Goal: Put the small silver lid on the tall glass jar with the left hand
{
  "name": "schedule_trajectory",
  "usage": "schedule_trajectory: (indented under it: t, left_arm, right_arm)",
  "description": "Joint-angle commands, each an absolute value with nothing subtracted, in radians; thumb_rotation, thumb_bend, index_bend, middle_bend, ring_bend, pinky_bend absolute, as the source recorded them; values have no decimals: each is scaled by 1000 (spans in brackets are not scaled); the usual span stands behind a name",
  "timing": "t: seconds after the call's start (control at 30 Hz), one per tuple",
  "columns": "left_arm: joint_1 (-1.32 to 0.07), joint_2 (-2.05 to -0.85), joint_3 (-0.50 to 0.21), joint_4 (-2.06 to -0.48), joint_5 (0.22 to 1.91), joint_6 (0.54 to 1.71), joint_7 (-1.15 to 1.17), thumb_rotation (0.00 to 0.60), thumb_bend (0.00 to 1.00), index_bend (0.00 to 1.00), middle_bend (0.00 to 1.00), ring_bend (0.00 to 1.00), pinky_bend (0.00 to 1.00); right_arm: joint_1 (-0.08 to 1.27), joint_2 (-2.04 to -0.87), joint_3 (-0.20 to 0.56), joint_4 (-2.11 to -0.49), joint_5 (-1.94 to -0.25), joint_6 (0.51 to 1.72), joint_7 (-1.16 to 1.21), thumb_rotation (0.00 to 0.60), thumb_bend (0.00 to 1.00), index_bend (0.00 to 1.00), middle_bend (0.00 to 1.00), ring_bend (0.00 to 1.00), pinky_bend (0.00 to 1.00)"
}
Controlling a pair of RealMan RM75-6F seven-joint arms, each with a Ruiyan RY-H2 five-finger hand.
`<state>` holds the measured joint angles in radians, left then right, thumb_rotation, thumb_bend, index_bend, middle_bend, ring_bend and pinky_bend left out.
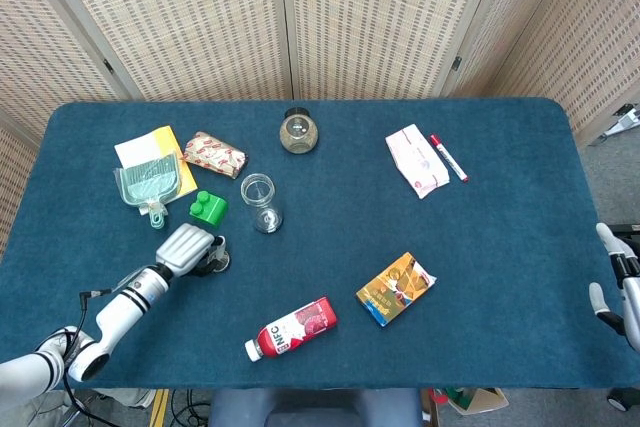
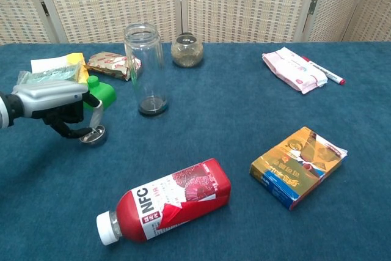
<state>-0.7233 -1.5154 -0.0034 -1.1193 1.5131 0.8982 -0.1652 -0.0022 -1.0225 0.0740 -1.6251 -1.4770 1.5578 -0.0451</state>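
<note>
**A:** Taking the tall glass jar (image 2: 145, 68) as the landmark, what lay nearest the camera?

**B:** A red plastic juice bottle (image 2: 165, 208) with a white cap, on its side, well in front of the jar. To the jar's front right was a glossy orange-and-blue carton (image 2: 298, 165), lying flat on the napped blue table cloth (image 2: 232, 114).

**A:** And the lid?

**B:** The small silver lid (image 2: 94, 135), a round metal disc, was in front of the jar and to its left, well apart from it. The left hand (image 2: 54, 107) had its black fingers curled down over it, pinching its rim; whether it was lifted off the cloth, I could not tell.

**A:** The jar itself?

**B:** Upright, clear, cylindrical, its mouth uncovered. A green block (image 2: 99, 90) stood just to its left.

**A:** Behind it?

**B:** A squat round jar (image 2: 186, 51) of grainy filling, behind and to the right. Far to the right, a crinkled pink-white packet (image 2: 293, 69) and a red marker (image 2: 325, 71).

**A:** The right hand?

**B:** The right hand (image 1: 615, 282) showed only at the head view's edge, far to the jar's right, fingers apart, holding nothing.
</note>
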Motion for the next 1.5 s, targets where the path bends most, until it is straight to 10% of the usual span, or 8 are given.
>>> schedule_trajectory:
  t: [0.03,0.9,1.5]
  left_arm:
    - [-722,-1511,-8,-1125,1509,903,-170,600,437,586,1000,978,1000]
    - [-724,-1111,-152,-1571,1453,1027,-32,600,431,582,1000,978,1000]
    - [-893,-1124,-267,-1573,1345,876,56,600,431,577,1000,978,1000]
  right_arm:
    - [-2,-1023,75,-1624,-1476,1558,-44,600,428,49,200,137,290]
    - [26,-989,100,-1656,-1478,1540,-68,600,428,49,200,137,290]
    - [23,-954,106,-1697,-1468,1553,-97,600,428,49,200,137,290]
